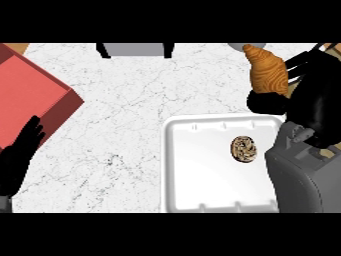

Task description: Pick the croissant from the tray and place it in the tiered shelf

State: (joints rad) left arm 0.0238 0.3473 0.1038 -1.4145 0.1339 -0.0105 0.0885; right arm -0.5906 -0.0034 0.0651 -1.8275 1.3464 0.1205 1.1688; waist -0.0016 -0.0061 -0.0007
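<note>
- Right hand is seen at about 2 o'clock, fingers curled round the lower end of the croissant, which is held upright above the counter.
- Croissant is carried clear of the white tray; the tray lies at about 5 o'clock and a small round patterned item is left on it.
- Left hand is noted at 8 o'clock, fingers straight and up, resting beside the red box.
- Step judged: pick done, transfer in hand.
- Next move is judged to call for a short carry toward 2–3 o'clock, where the wooden shelf stands close by, then a release onto a tier.
</note>
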